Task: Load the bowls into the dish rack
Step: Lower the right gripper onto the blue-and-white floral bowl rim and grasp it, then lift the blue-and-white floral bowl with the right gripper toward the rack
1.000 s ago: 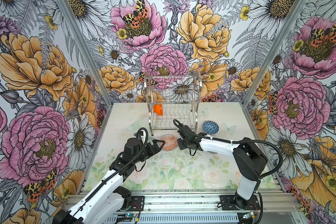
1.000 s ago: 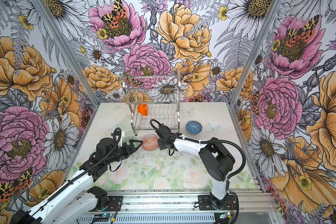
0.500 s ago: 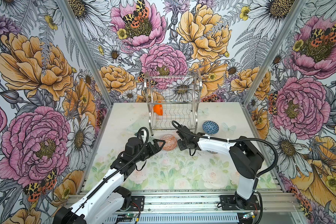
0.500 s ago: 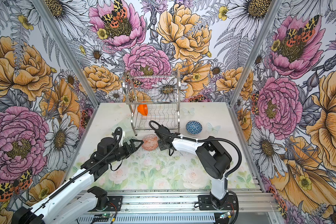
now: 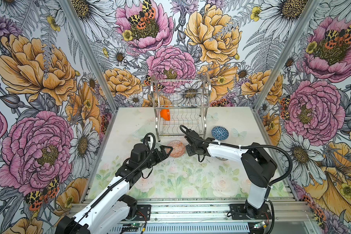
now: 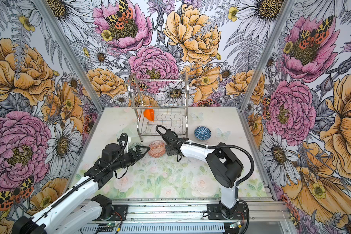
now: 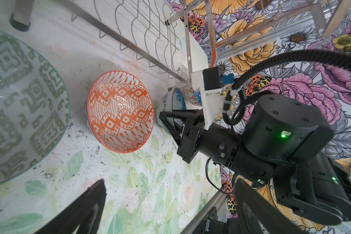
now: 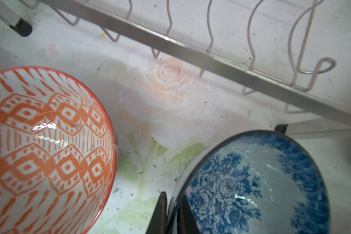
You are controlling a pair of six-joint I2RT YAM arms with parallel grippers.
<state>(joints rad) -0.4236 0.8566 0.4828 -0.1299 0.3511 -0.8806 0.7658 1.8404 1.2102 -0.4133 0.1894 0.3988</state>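
An orange bowl (image 5: pixel 165 114) stands on edge in the lower tier of the dish rack (image 5: pixel 180 121), at its left end; the upper tier holds nothing that shows. The steel rack stands at the back of the table (image 5: pixel 180 182), close to the flowered rear wall (image 5: pixel 211 34).

Just in front of the rack, an orange-and-white bowl (image 5: pixel 176 149) sits upright on the table between the two arms. Beside it, the right pincer (image 8: pixel 172 210) is clenched on the rim of a blue rose-patterned bowl (image 8: pixel 251 182), one finger inside the rim and one outside. The right wrist view shows this grip plainly; in both top views the arm's wrist hides that bowl. Whether the bowl rests on the table or is raised cannot be told.

The left pincer (image 5: pixel 165 149) hangs released and empty, its jaws spread wide, its fingertips well above the table and the orange-and-white bowl. A grey-green bowl (image 7: pixel 18 101) lies below and beside this pincer, near the rack's front left leg.

Off to the right of the rack, close beside the right arm, a blue triangle-patterned bowl (image 5: pixel 219 133) sits upright on the table. A sliver of a dark-patterned bowl (image 5: pixel 221 158) shows under the right arm, mostly hidden.
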